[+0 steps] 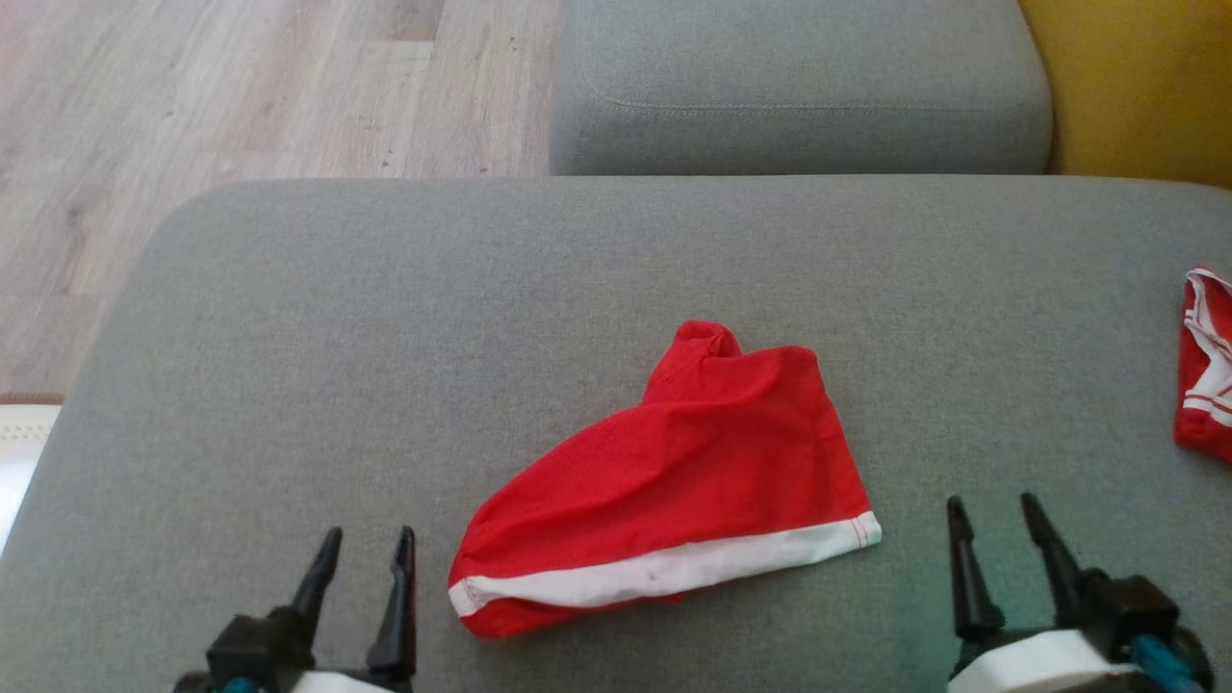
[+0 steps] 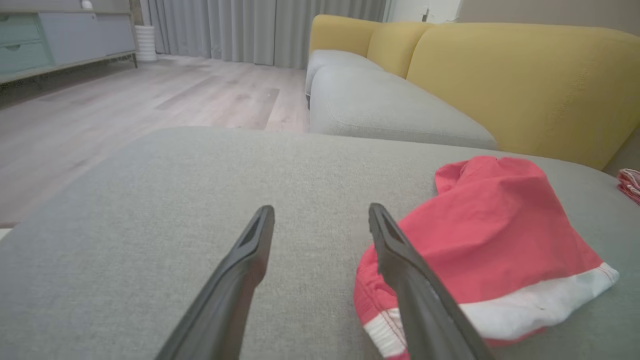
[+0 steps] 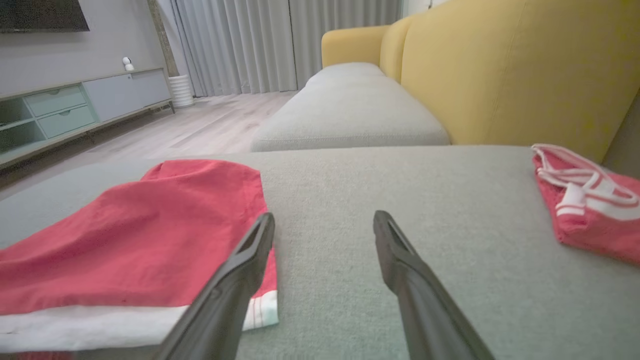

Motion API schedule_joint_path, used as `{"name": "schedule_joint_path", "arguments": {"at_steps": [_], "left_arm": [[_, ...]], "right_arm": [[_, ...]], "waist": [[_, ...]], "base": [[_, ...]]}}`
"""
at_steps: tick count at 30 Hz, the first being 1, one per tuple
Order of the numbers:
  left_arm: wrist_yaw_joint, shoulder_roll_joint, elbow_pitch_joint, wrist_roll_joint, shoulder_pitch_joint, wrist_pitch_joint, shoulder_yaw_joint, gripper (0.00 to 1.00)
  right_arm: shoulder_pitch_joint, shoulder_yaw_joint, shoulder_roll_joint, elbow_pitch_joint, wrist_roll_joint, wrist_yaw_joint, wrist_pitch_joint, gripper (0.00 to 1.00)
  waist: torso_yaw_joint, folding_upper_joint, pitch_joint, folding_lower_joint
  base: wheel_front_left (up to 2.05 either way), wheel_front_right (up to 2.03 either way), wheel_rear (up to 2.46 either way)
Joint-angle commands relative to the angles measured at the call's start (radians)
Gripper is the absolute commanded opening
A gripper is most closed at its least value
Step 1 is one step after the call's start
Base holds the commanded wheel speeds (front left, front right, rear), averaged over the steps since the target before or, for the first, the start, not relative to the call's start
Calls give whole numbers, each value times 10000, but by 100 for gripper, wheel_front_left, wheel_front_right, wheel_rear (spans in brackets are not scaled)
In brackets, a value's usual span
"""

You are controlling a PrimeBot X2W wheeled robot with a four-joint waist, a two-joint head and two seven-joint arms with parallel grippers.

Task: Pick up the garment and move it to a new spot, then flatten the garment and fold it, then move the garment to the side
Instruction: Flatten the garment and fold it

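The crumpled red, white-banded cloth garment (image 1: 674, 481) lies mid-frame, seemingly awaiting pickup, so the left gripper (image 1: 371, 534) and right gripper (image 1: 991, 500), gaping empty at the lower corners, must reach inward.

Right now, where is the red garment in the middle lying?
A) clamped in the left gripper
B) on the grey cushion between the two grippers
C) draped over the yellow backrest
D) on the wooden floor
B: the red garment lies on the grey cushion, between the open left gripper and the open right gripper, held by neither.
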Motion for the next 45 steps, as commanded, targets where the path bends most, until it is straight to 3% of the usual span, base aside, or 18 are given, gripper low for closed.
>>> {"name": "schedule_joint_path", "arguments": {"at_steps": [1, 8, 16, 26, 45], "left_arm": [[-91, -65, -166, -127, -228, -121, 294, 100], [-650, 204, 567, -467, -415, 511, -153, 100], [-855, 480, 647, -1109, -672, 2087, -510, 100], [-945, 490, 421, -1866, -1029, 2612, -873, 100], [-983, 545, 1218, -2864, -1321, 3194, -1245, 100]], "right_arm": [[-344, 382, -75, -138, 144, -9, -107, 100], [-1227, 1469, -75, 434, 258, -9, 2040, 100], [-1768, 1466, -75, 1106, -429, -9, 4126, 100], [-2098, 1296, -75, 1190, -539, -9, 4077, 100], [-2506, 1776, -75, 1464, -544, -9, 3926, 100]], "waist": [[-4, 0, 4, 0], [72, 0, 160, 0], [271, 0, 467, 0], [370, 0, 999, 0], [236, 0, 1330, 0]], "base": [[0, 0, 0], [0, 0, 0], [0, 0, 0], [0, 0, 0], [0, 0, 0]]}}
